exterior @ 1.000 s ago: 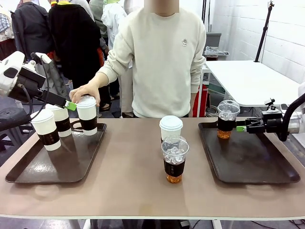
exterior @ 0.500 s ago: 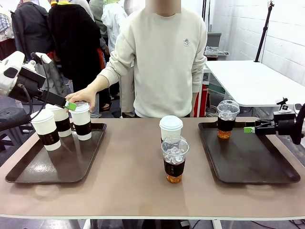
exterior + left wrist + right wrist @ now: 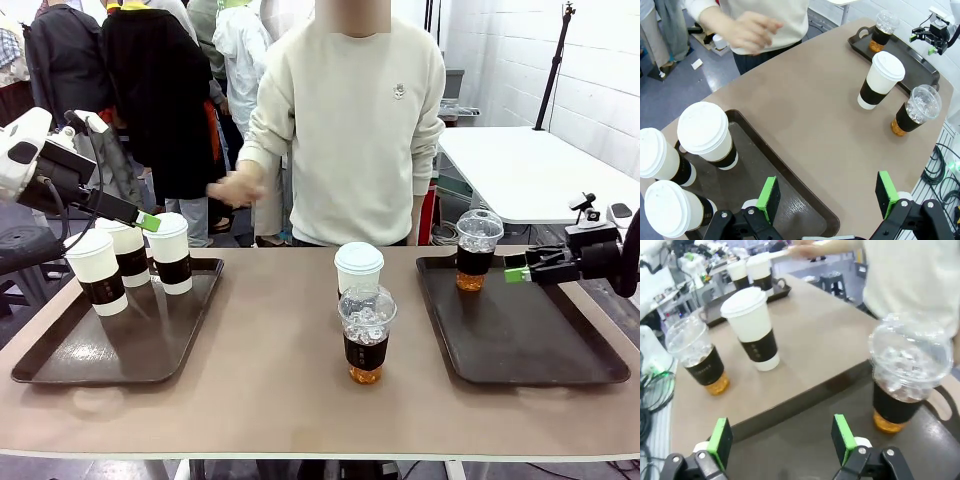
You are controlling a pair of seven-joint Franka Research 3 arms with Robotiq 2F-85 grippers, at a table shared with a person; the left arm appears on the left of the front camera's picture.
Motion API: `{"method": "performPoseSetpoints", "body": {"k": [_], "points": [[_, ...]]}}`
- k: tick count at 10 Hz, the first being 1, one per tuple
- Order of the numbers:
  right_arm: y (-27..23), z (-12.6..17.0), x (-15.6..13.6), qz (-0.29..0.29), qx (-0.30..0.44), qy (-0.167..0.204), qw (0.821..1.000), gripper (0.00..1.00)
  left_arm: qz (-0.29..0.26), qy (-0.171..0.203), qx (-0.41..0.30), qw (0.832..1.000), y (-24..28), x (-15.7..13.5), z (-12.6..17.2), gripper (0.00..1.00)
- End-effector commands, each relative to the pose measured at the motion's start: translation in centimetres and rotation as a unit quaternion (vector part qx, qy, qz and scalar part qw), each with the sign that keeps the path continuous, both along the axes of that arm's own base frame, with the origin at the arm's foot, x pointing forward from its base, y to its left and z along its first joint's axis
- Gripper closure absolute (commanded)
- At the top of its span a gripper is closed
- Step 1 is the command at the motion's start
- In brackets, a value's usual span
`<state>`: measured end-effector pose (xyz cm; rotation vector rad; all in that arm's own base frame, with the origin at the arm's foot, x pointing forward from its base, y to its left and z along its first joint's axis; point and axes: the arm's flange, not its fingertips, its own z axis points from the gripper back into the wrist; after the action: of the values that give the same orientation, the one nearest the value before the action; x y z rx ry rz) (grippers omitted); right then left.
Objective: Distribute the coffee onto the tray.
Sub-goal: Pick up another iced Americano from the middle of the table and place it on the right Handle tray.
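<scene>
Brown bench (image 3: 270, 370) with two dark trays and six coffees, a person standing at the far side.
We see three white lidded cups (image 3: 172, 252) on the left tray (image 3: 150, 335). A fourth white cup (image 3: 358, 268) and an iced cup (image 3: 366, 333) stand mid-bench between the trays, and a second iced cup (image 3: 479, 250) stands on the right tray (image 3: 530, 340). Our left pincer (image 3: 827, 192) hangs beside the three cups, fingers apart and empty. Our right pincer (image 3: 782, 437), also spread and empty, sits near the second iced cup.

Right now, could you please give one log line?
left tray: three paper cups; right tray: iced coffee; table: fourth paper cup, second iced coffee; left gripper, right gripper: open
</scene>
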<state>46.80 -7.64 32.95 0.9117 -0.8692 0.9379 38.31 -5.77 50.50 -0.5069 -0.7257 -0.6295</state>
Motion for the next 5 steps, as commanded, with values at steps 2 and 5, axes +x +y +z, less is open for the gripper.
{"method": "performPoseSetpoints", "body": {"k": [2,5], "points": [[1.8,-0.8,-0.9,0.040,-0.018,-0.010,0.999,0.00,0.000,0.004,-0.008,1.000,0.0,0.1,-0.1,0.00],[3.3,-1.8,-0.8,0.109,-0.022,-0.039,0.993,0.00,0.000,0.004,-0.008,1.000,0.0,0.1,-0.1,0.00]]}}
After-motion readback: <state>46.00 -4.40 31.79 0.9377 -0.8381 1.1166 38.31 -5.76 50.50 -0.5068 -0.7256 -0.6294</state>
